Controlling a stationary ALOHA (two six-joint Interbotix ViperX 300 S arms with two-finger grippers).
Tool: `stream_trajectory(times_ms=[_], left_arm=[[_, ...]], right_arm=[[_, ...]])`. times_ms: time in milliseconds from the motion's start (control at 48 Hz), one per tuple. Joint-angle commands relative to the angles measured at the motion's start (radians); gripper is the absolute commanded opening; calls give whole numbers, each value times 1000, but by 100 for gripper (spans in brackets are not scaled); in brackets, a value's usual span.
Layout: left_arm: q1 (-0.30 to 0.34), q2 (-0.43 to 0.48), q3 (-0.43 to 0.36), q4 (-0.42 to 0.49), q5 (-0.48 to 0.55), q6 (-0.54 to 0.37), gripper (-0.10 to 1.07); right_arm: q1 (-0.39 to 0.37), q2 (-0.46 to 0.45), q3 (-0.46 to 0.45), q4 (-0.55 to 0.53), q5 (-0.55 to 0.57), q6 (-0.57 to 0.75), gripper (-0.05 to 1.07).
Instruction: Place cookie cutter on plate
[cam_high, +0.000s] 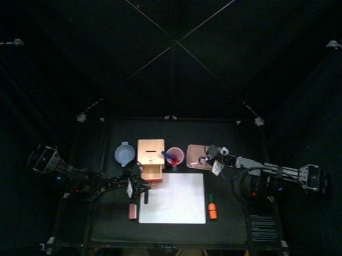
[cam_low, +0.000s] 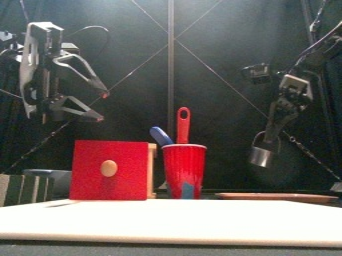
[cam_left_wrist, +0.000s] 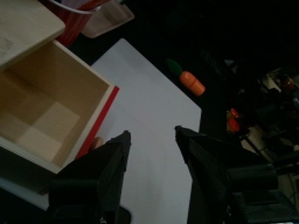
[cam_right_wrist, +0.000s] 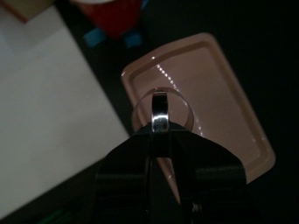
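Cookie cutter (cam_right_wrist: 162, 112): metal ring, pinched edge-on in right hand (cam_right_wrist: 163, 125), held above pink plate (cam_right_wrist: 216, 105) for release. Left hand (cam_left_wrist: 149, 149): spread, parked over white sheet (cam_left_wrist: 152, 114).

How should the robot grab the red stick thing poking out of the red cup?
Pinch the red handle near its top, coming straight down. It stands upright, well clear of the red cup's rim, and its lower part is hidden inside. A blue tool leans close beside it.
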Motion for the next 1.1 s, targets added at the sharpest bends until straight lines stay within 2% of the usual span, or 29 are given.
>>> stream_trajectory(times_ms=[0,62,271,396,479,771,854,1083], left_arm=[[6,-2,-12,5,-3,3,83],[12,-2,-11,5,-3,3,83],[15,0,-11,2,-3,3,83],[15,-2,-11,3,-3,2,83],[15,-2,-12,3,-3,3,83],[15,0,-9,3,-3,3,83],[15,0,-8,3,-2,2,83],[15,-2,-8,3,-2,2,83]], right_arm=[[-49,12,3,2,-21,-2,53],[-71,35,9,3,-46,-2,53],[-75,135,-8,8,-83,0,55],[-77,175,-21,18,-80,-2,61],[-77,189,-29,28,-75,-2,68],[-72,163,-31,32,-60,-2,94],[-71,135,-31,32,-55,-2,98],[-58,55,-26,35,-61,-2,98]])
